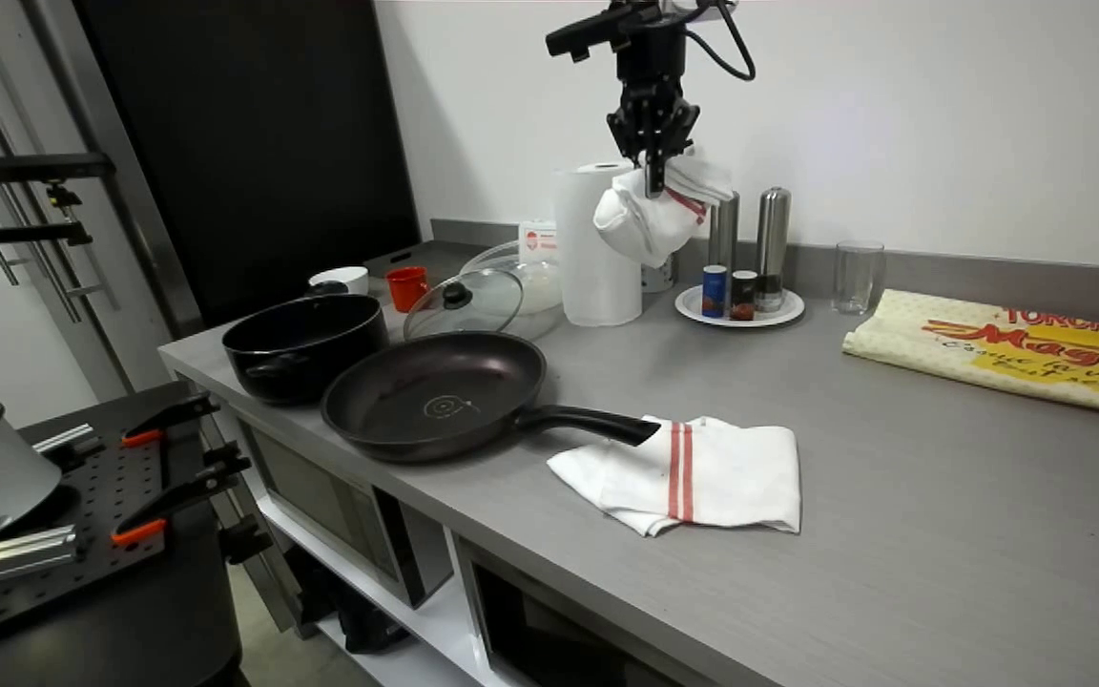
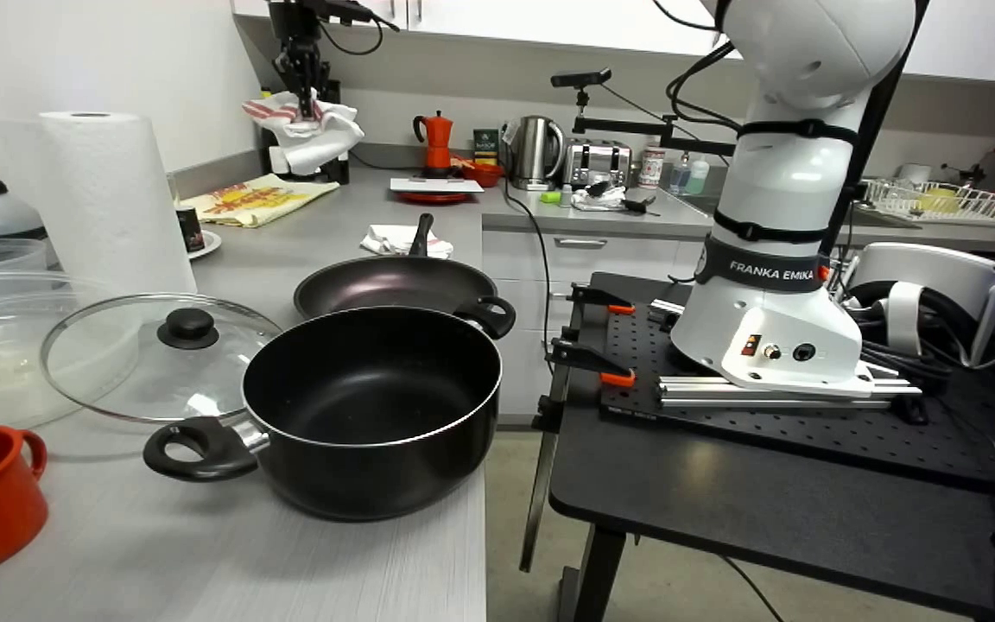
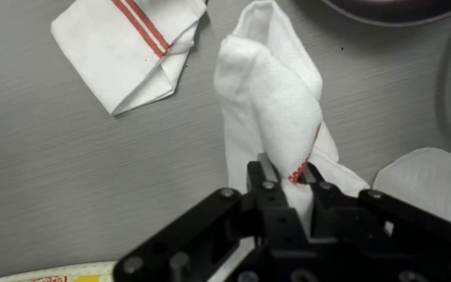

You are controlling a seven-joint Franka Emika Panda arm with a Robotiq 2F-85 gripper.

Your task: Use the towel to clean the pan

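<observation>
**Pickup done, wiping likely left**

In an exterior view, the pan (image 1: pixel 440 386) sits on the tabletop (image 1: pixel 912 496); toward its two o'clock, well apart, the tool (image 1: pixel 653 186) clutches the towel (image 1: pixel 647 225) in mid-air. No wiping is under way.

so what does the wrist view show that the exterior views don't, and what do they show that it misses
Only the wrist view: a close look from above at the held towel, with a red-marked fold of it between the jaws.

Only the exterior views: the black pot, the red mug and the white robot base, each in both.

Shared: the held towel, the folded towel with two red stripes on the counter, the pan and the printed yellow cloth. The wrist view catches only part of the pan and of the yellow cloth.
</observation>
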